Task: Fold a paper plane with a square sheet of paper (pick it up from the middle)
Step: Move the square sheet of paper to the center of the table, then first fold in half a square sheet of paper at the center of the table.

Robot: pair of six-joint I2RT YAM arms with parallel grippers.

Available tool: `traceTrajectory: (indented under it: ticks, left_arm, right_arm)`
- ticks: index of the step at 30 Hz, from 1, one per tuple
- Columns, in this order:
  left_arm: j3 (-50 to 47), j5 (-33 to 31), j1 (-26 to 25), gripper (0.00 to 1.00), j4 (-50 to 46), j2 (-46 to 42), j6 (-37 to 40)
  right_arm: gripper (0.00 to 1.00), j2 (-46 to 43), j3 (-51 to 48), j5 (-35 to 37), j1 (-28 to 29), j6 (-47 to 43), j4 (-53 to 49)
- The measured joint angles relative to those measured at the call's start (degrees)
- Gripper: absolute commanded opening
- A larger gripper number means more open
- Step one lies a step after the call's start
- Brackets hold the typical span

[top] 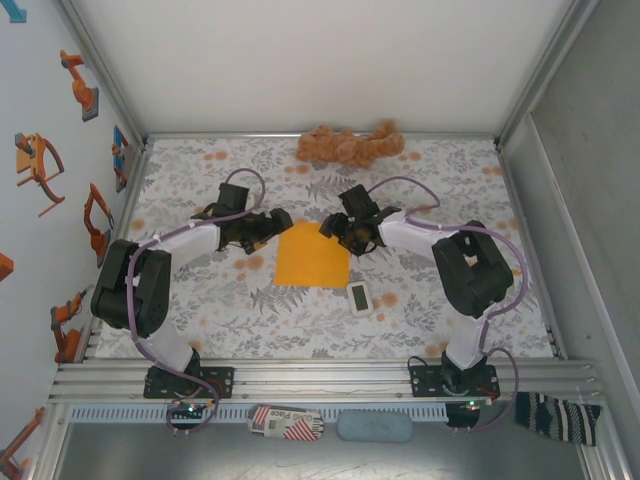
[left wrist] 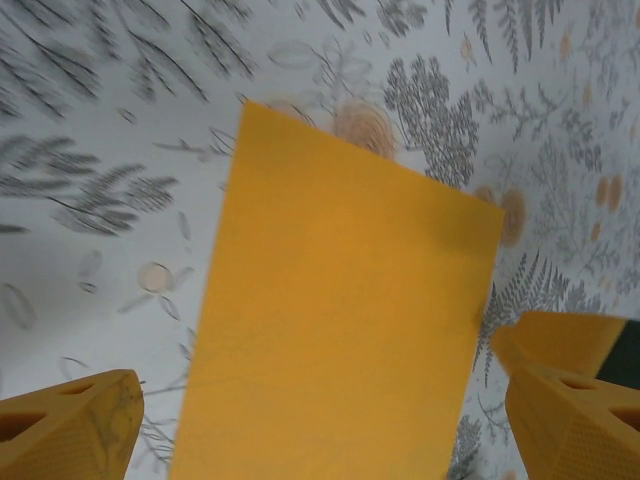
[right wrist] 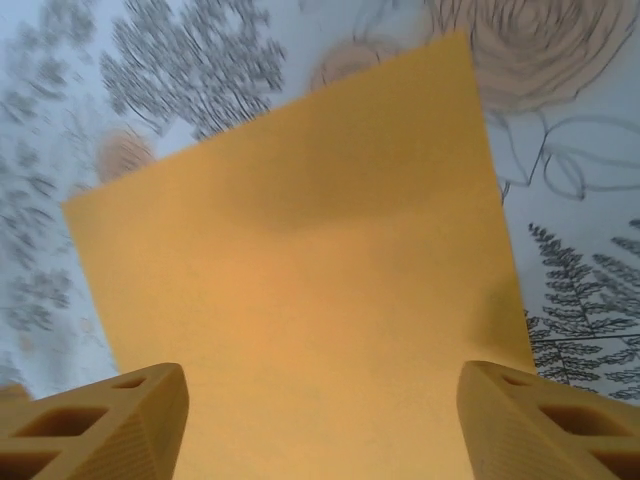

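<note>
Ok so the orange sheet (top: 312,255) is lying flat on the tabletop (top: 200,300), pretty much dead centre, with no fold in it that I can see. The left hand (top: 277,224) is at its far left corner and the right hand (top: 333,228) is near the far right corner, and they point inward at each other. Both are open. On the left wrist cam the fingers (left wrist: 70,425) stand wide with the paper running between them. On the right wrist cam the fingers (right wrist: 110,420) straddle the sheet too, nothing pinched. I honestly can't tell from the blurry wrist views whether the tips touch the paper or hover just above it.

My take: this is the pickup, and thin paper flat on a surface is a pain. I'd go for the middle like the task says. Press one finger down lightly and drag so the paper buckles into a ridge, then pinch that ridge. I'd rest the other hand on an edge so the sheet doesn't skate toward the little white gadget (top: 360,298). Go slow, a hard pinch puts in a stray crease
</note>
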Motion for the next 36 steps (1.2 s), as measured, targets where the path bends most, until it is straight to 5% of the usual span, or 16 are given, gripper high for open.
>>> traceTrajectory:
  ticks: [14, 23, 36]
  left_arm:
    - [13.07, -4.17, -5.46, 0.86, -11.34, 10.91, 1.40]
    - [14.38, -4.33, -5.88, 0.81, -14.38, 12.28, 2.40]
    - [14.38, -4.13, -6.19, 0.91, -14.45, 13.16, 2.40]
  right_arm:
    - [0.43, 0.24, 0.00, -7.41, -4.70, -13.40, -4.15]
    - [0.40, 3.26, 0.52, -9.75, -4.79, -17.09, -6.93]
    - [0.40, 4.63, 1.86, -11.52, -4.70, -18.25, -7.39]
